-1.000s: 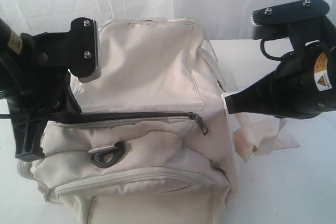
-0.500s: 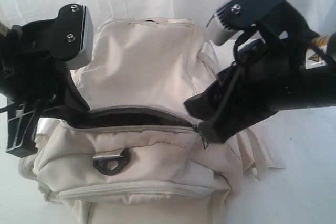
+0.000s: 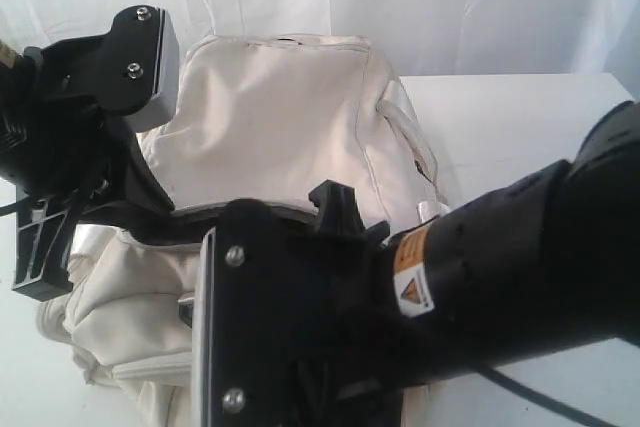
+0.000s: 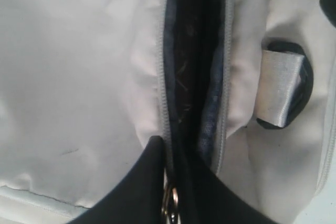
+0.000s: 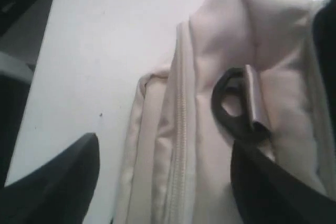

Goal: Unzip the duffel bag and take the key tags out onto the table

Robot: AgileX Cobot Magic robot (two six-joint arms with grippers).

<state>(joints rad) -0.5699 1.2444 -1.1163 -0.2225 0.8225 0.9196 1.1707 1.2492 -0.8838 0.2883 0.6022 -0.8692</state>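
Roughly halfway through the job, the large cream fabric duffel bag [image 3: 270, 117] lies on the wide white table [image 3: 520, 117], left of the middle, with bare tabletop to its right. The unzipping looks done. In the left wrist view the pale zip [image 4: 166, 93] stands parted along its length, showing dark grey lining [image 4: 189, 77] in the gap.

The bunch of coloured plastic key tags does not show in any view. The tags are presumably inside the bag, so finding them, lifting them out and setting them on the table is all left to do.

The left gripper [image 4: 170, 153] sits at the left end of the opening. Its black fingers are drawn close together there and appear to pinch the bag's fabric beside a small metal ring. The right gripper [image 5: 164, 150] hangs over the near part of the bag, close to a black plastic D-ring [image 5: 217, 103] on pale webbing. Its jaws are spread wide and hold nothing. The right arm's bulky black body crosses the foreground of the exterior view and hides most of the bag's near half.

The open slit runs left to right across the bag, and its mouth faces upward. The bag itself seems to stretch from near to far, with its narrower end toward the white backdrop. With so much of it covered, its own long axis cannot be told for sure.
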